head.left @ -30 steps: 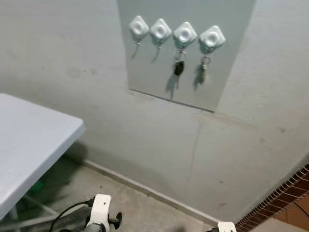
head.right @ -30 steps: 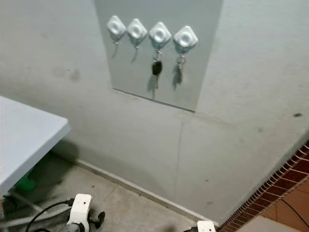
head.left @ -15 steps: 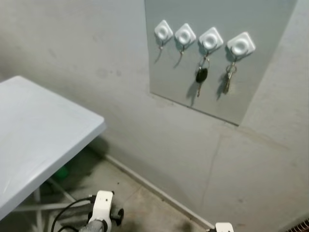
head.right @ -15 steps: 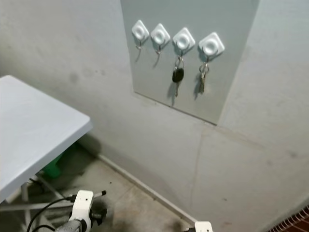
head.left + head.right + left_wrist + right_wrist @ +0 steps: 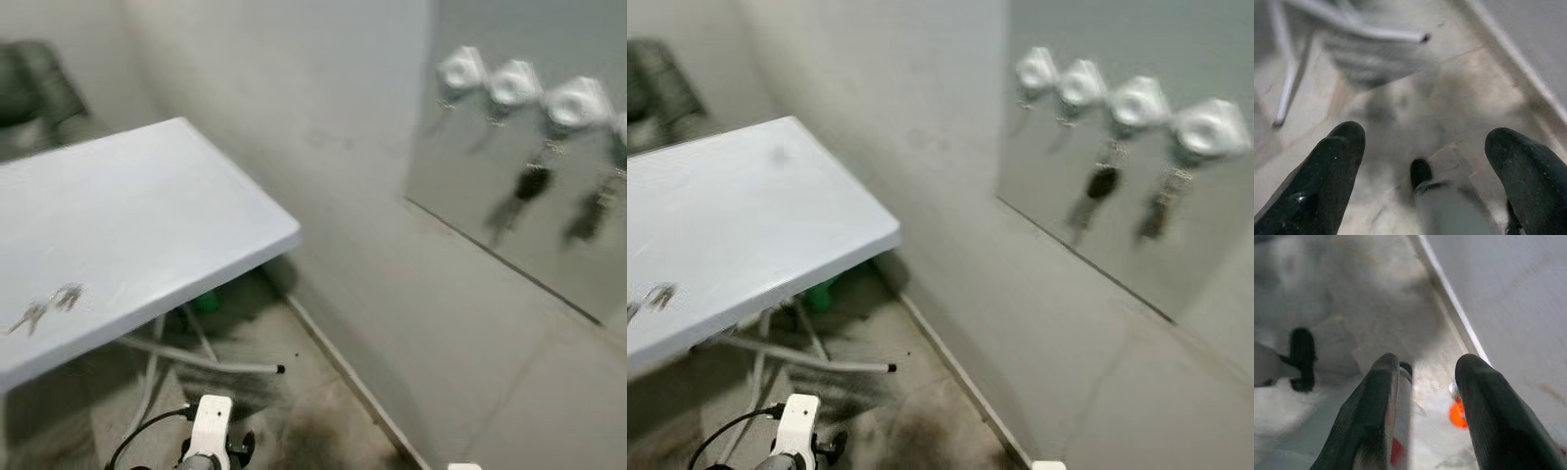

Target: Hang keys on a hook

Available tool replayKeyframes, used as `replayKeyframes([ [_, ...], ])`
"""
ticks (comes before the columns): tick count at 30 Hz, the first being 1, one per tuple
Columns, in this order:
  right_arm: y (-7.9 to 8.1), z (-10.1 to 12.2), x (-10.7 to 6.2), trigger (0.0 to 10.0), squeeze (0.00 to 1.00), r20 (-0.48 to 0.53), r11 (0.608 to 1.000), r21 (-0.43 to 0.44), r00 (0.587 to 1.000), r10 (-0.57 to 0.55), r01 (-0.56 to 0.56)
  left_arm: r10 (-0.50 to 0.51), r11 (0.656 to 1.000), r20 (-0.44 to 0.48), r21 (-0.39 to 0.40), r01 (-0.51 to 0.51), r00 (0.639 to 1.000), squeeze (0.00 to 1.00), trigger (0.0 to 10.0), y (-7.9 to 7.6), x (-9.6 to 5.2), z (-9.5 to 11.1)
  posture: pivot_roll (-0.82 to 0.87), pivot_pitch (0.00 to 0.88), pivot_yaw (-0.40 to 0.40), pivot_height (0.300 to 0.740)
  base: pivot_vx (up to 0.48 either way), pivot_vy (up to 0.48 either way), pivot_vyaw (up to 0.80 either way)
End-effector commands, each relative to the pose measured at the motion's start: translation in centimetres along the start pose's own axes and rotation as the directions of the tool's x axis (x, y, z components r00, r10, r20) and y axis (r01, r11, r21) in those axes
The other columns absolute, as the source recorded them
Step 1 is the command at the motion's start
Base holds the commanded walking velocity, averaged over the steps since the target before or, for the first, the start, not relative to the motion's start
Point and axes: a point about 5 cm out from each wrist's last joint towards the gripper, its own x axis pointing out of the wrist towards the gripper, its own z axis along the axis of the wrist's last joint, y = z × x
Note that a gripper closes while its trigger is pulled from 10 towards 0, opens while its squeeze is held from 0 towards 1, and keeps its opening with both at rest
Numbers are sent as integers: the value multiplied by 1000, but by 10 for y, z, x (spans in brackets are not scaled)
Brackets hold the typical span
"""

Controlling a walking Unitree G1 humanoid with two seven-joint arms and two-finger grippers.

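Note:
A bunch of keys (image 5: 44,305) lies on the white table (image 5: 147,225) near its left front, blurred. On the wall to the right, a grey panel (image 5: 1087,225) carries a row of white hooks (image 5: 1138,101). A black-headed key (image 5: 1102,183) hangs from the third hook and a second key (image 5: 1161,211) from the fourth; the first two hooks (image 5: 1036,70) are bare. Both arms hang low. My left gripper (image 5: 1425,134) is open above the floor, and my right gripper (image 5: 1429,364) is open near the skirting, both with nothing between the fingers.
The table's metal legs (image 5: 196,357) and a green object (image 5: 206,299) are underneath it. A skirting board (image 5: 343,377) runs along the wall. A dark shape (image 5: 34,83) stands behind the table at the far left. My left wrist (image 5: 211,426) shows at the bottom.
The camera has swung left: the hook panel slid to the right edge and blurred, the table now takes up the left half, and the keys on it came into view.

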Motion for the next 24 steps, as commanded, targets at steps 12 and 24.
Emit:
replayKeyframes([
  [12,4,-1,0,10000,0,-8,1000,16,1000,9,-9,19,999,-6,-30,-19,1000,0,10000,2,1,2,-59,0,46,732,0,0,800],
  [24,3,4,2,10000,0,3,1000,16,1000,10,-10,22,998,2,-51,-22,1000,0,10000,2,1,3,-57,0,42,732,0,0,800],
])
